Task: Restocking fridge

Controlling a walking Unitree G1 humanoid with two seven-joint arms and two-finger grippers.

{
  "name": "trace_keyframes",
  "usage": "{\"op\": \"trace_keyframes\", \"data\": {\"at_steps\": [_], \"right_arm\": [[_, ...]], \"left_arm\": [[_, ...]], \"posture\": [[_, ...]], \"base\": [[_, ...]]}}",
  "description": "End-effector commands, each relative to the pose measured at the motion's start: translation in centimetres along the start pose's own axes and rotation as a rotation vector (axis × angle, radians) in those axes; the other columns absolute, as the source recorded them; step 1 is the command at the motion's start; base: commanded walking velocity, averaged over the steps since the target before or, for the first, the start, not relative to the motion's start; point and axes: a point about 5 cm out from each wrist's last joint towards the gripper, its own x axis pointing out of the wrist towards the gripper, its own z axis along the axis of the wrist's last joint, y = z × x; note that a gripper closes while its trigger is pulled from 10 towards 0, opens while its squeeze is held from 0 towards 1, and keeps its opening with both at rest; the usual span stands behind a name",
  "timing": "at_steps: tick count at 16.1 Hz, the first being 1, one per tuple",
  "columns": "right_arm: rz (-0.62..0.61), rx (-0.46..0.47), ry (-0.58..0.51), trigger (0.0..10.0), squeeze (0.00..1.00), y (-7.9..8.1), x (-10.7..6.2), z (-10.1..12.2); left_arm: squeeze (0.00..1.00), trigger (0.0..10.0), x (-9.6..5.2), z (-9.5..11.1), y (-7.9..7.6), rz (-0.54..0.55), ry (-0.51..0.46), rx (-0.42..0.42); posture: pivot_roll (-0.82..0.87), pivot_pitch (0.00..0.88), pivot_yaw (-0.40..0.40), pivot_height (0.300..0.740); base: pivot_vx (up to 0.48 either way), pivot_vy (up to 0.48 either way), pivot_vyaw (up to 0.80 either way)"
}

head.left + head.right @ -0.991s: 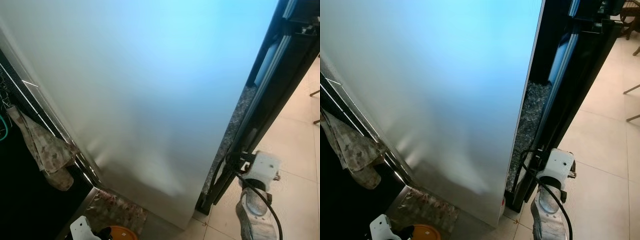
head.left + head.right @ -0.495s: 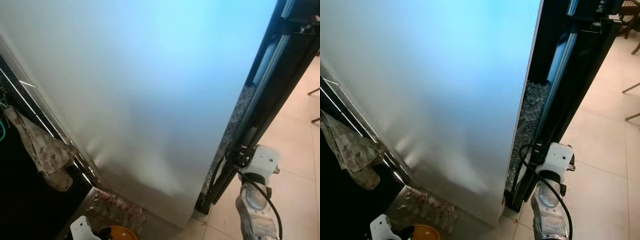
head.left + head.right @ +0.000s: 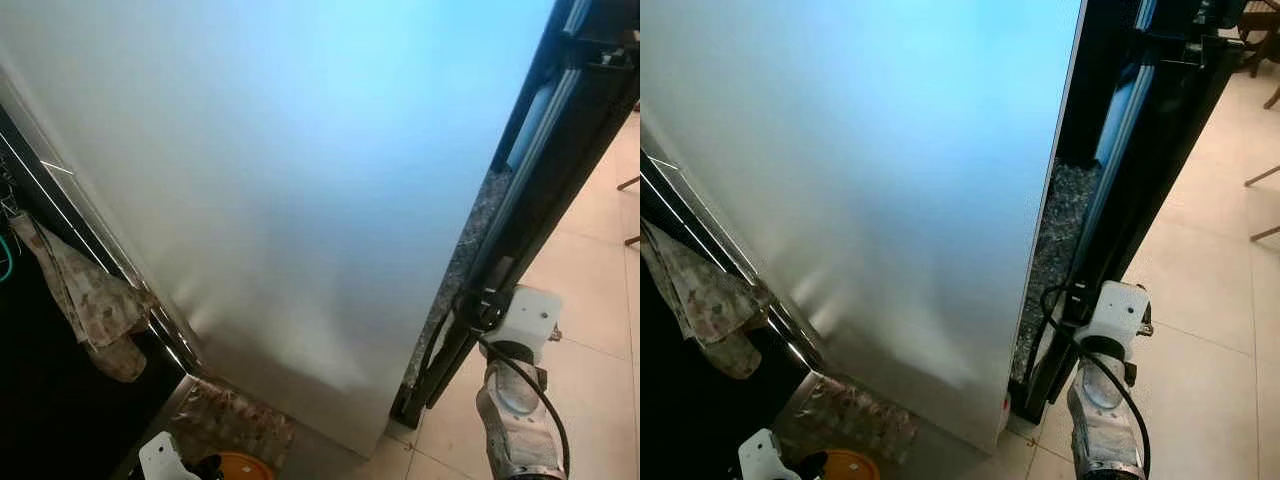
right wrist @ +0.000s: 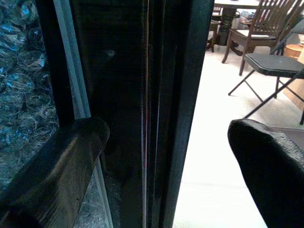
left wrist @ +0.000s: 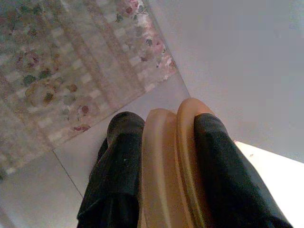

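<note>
Left eye view: big silver fridge door (image 3: 300, 200) takes up most of the picture, seen face-on from close up. Dark frame (image 3: 545, 170) runs along its right edge, with a strip of grey bubble wrap (image 3: 462, 270) between the two. Right arm (image 3: 515, 410) is raised low on the right, wrist housing up against the dark frame near its lower end; can't tell the finger state from here. Patterned towel (image 3: 90, 310) hangs on the dark appliance front at the left. Floral rug (image 3: 235, 425) lies on the floor at the door's bottom edge. Left arm's white wrist housing (image 3: 165, 458) is at the bottom edge, with an orange plate (image 3: 238, 467) just beside it.

Right eye view: same scene. Pale tiled floor (image 3: 1210, 300) stretches to the right of the frame.

Left wrist view: left gripper (image 5: 161, 156) is clamped on the orange plate, held on edge, one black finger (image 5: 118, 175) on each side of the rim. Rug and grey floor below it, fridge door just beside.

Right wrist view: right gripper (image 4: 166, 152) is spread wide, nothing between the fingers (image 4: 61, 161). Straight ahead is the dark frame, with the bubble-textured panel (image 4: 19, 95) on one side. Folding chair (image 4: 270, 66) and wooden chairs stand further back on the light floor.
</note>
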Motion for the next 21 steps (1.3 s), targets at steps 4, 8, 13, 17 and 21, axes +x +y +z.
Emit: {"op": "trace_keyframes", "data": {"at_steps": [4, 8, 13, 17, 21], "right_arm": [[0.013, 0.006, 0.011, 10.0, 0.0, 0.2, -0.5, -0.4], [0.056, 0.008, 0.013, 10.0, 0.0, 1.1, -0.9, -0.4], [0.05, 0.018, 0.018, 10.0, 0.0, 1.2, -1.1, -0.6], [0.019, 0.004, 0.011, 10.0, 0.0, 0.3, -1.0, -0.4], [0.001, -0.003, 0.028, 10.0, 0.0, 0.0, -1.5, -1.0]], "left_arm": [[0.0, 10.0, 0.0, -0.4, 0.1, 0.008, 0.021, 0.017], [0.0, 10.0, 0.0, -0.5, -0.1, 0.003, 0.021, 0.017], [0.0, 10.0, 0.0, -0.2, 0.1, 0.006, 0.019, 0.013], [0.0, 10.0, -0.1, -0.4, 0.4, 0.012, 0.023, 0.012], [0.0, 10.0, -0.2, -0.7, 0.5, 0.016, 0.03, 0.013]], "posture": [[-0.05, 0.015, 0.073, 0.74], [-0.05, 0.013, 0.072, 0.74], [-0.05, 0.013, 0.071, 0.74], [-0.05, 0.009, 0.067, 0.74], [-0.06, 0.01, 0.071, 0.74]], "base": [[0.0, 0.0, 0.0], [0.0, 0.0, 0.0], [0.0, 0.0, 0.0], [0.0, 0.0, 0.0], [0.0, 0.0, 0.0]]}}
